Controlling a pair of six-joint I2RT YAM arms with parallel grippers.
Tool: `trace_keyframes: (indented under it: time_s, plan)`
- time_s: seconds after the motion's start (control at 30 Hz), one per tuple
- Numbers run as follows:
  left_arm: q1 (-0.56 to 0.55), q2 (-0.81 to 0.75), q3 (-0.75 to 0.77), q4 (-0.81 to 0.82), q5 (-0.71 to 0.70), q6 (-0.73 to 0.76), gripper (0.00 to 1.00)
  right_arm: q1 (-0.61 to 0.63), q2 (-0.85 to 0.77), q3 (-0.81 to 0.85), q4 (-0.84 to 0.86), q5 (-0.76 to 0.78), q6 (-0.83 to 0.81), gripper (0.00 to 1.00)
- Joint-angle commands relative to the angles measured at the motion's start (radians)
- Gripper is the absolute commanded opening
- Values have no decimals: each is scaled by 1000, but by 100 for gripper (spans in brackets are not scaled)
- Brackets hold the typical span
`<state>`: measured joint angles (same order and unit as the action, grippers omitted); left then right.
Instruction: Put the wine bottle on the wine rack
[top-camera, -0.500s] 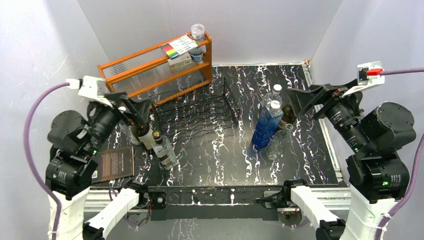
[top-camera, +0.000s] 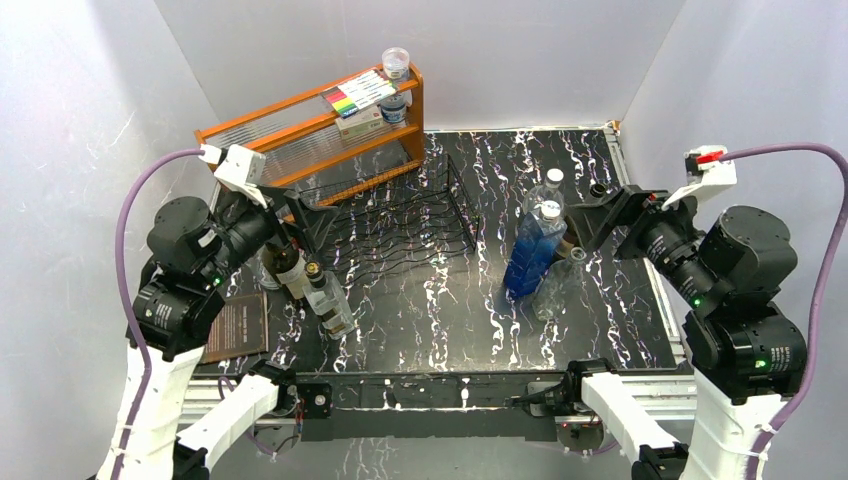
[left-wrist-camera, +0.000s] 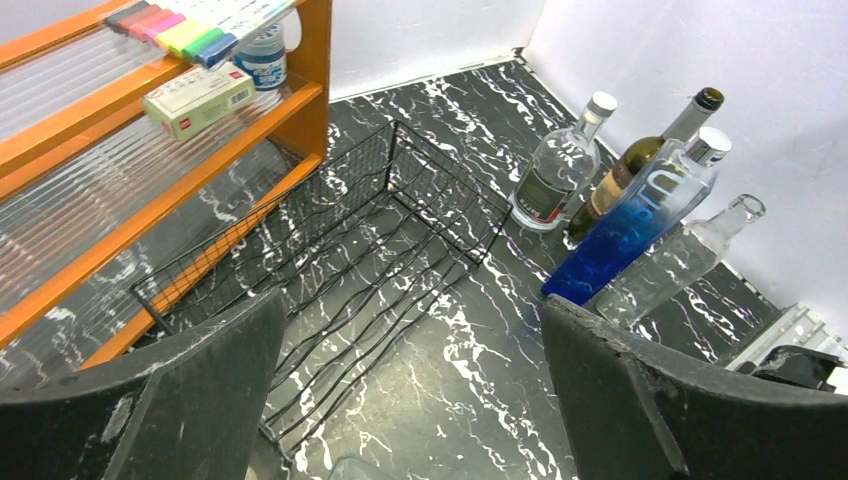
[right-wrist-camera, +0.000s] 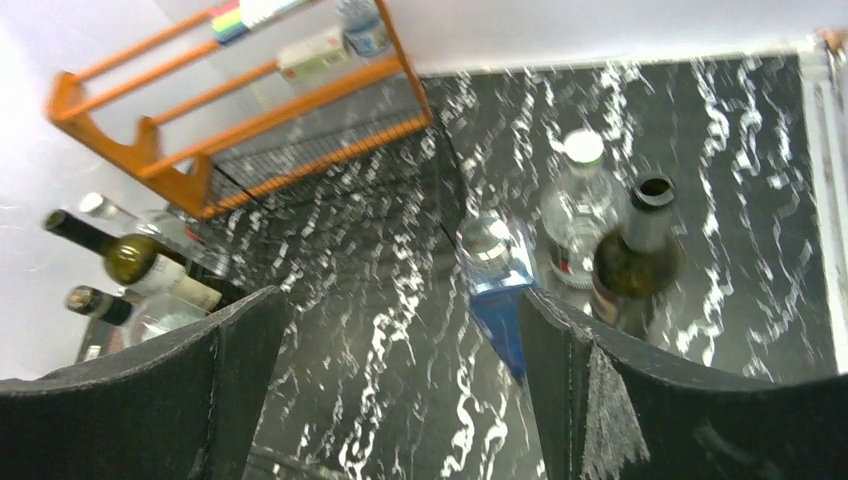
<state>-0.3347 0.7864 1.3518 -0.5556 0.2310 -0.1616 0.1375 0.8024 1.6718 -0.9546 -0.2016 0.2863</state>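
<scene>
Black marble-pattern table (top-camera: 440, 310), white walls. Orange shelf (top-camera: 416, 105) at 11 o'clock, wine rack (top-camera: 400, 225) just in front of it, no bottles on it.

Left gripper (left-wrist-camera: 412, 300) hangs over the 9 o'clock bottles, jaws spread wide, holding nothing. Right gripper (right-wrist-camera: 402, 295) at 3 o'clock, same: spread, nothing between the fingers.

3 o'clock cluster: blue bottle (top-camera: 535, 250), capped clear bottle (top-camera: 548, 195) with an unreadable green label, dark wine bottle (left-wrist-camera: 640, 160), uncapped clear bottle (left-wrist-camera: 680, 255).

9 o'clock cluster: green wine bottle (top-camera: 285, 262) with a pale label, text too small; small clear bottle (top-camera: 328, 300). Both wine bottles stand on the table, off the rack.

Brown card (top-camera: 235, 328) at 8 o'clock, print illegible. On the shelf: marker pack (top-camera: 358, 92) and a white box (left-wrist-camera: 195, 97) with red print I can't read.
</scene>
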Motion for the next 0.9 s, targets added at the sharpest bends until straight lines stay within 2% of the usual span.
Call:
trace_keyframes:
  time_s: [0.0,0.13,0.2,0.27,0.43,0.6,0.87]
  plan:
    - [-3,10,-2,57,79,-10,98,-2,8,34,-161,143,25,94]
    - [-3,6,-1,83,99,-24,98,-3,27,-7,-307,254,61,84]
    - [-3,-1,-12,102,104,-37,98,-4,30,-54,-348,329,65,78]
    - [-3,-9,-25,125,116,-39,98,-4,22,-115,-352,383,54,76]
    - [-3,-8,-29,132,88,-33,98,-4,59,-206,-330,273,35,74]
    - [-3,-26,-44,132,84,-41,98,-4,78,-249,-316,331,32,73]
    - [-3,-9,-33,128,89,-40,98,-5,136,-294,-225,326,35,69]
